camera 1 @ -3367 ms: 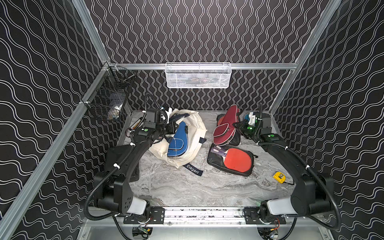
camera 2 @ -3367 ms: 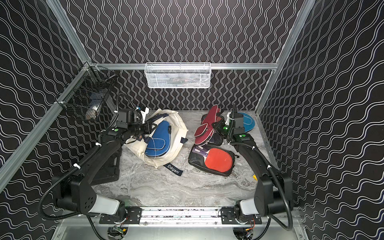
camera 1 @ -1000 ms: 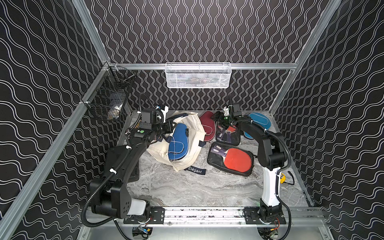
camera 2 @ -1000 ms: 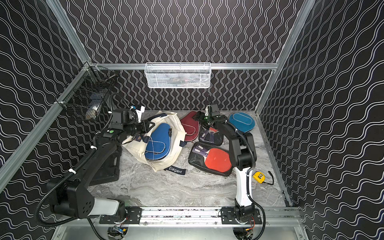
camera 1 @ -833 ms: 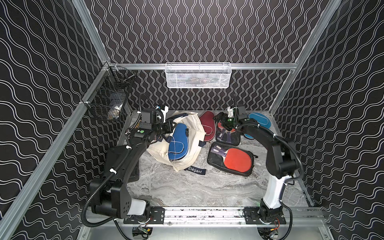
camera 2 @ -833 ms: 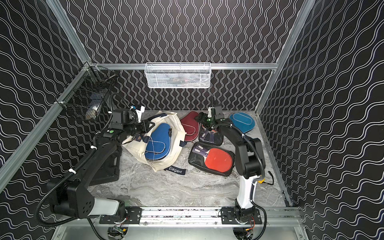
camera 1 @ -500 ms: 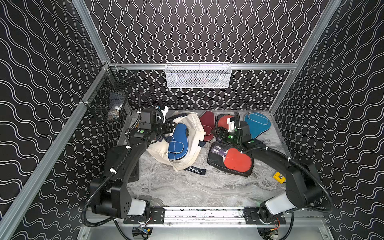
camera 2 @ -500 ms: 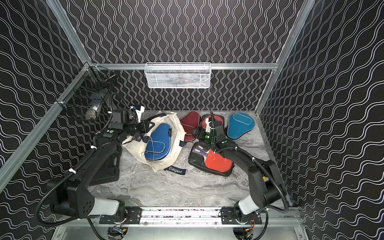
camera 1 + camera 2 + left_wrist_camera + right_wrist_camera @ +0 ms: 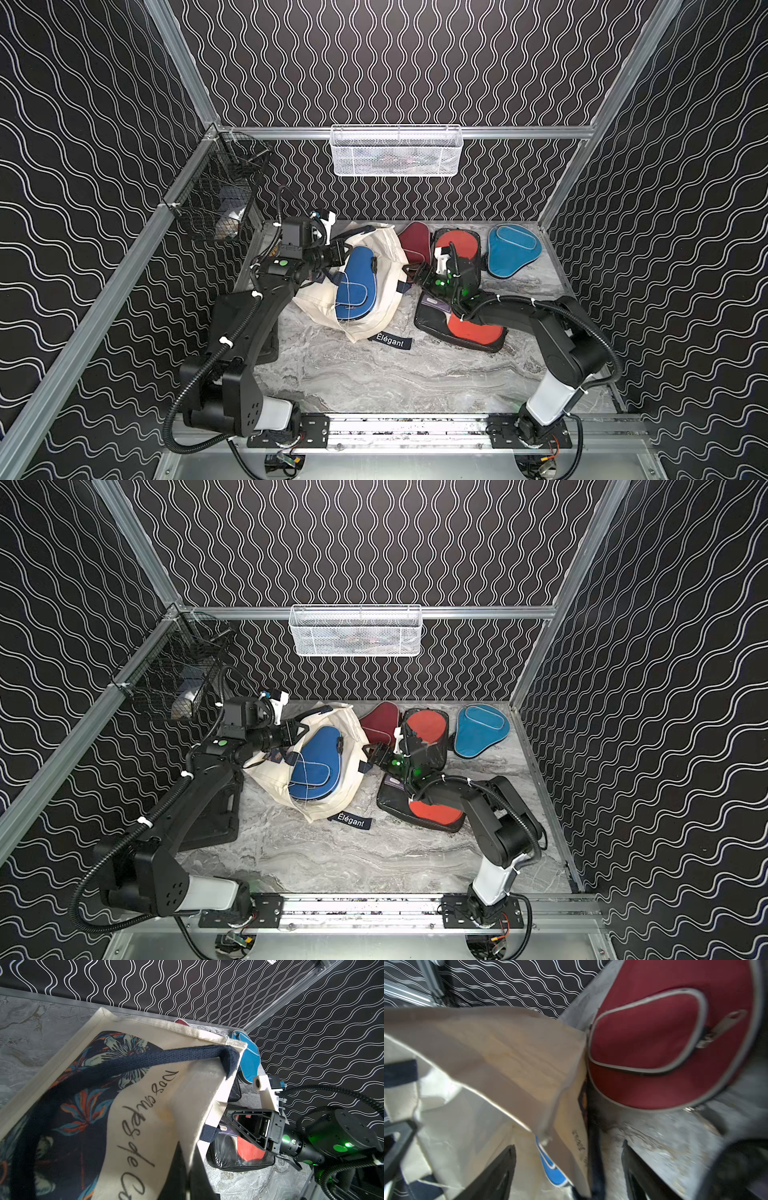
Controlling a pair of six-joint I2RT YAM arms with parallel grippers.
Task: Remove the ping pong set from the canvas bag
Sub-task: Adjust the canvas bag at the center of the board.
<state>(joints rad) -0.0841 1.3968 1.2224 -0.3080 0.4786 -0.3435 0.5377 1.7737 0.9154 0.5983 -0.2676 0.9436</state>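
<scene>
Left gripper (image 9: 340, 255) pinched shut on cream canvas tote bag (image 9: 387, 249) rim. Right gripper (image 9: 417, 275) spread at bag's opposite edge. Blue paddle-shaped zip cover (image 9: 357, 282) inside bag. Navy webbing strap (image 9: 390, 341) reads "Élégant"; bag's script print only partly legible.

Paddle cases counted: five. Three are zip covers: one blue cover (image 9: 355, 282), one maroon cover (image 9: 415, 245), one teal cover (image 9: 513, 249). Two are clear pouches, each showing one red paddle: the far pouch (image 9: 461, 245) and the near pouch (image 9: 473, 330). One canvas bag (image 9: 386, 253). Wire baskets: two, being one white mesh basket (image 9: 395, 151) and one black wire basket (image 9: 216, 199). One black hard case (image 9: 212, 816). Robot arms: two, the left arm (image 9: 249, 316) and the right arm (image 9: 519, 309). One table (image 9: 395, 374).
</scene>
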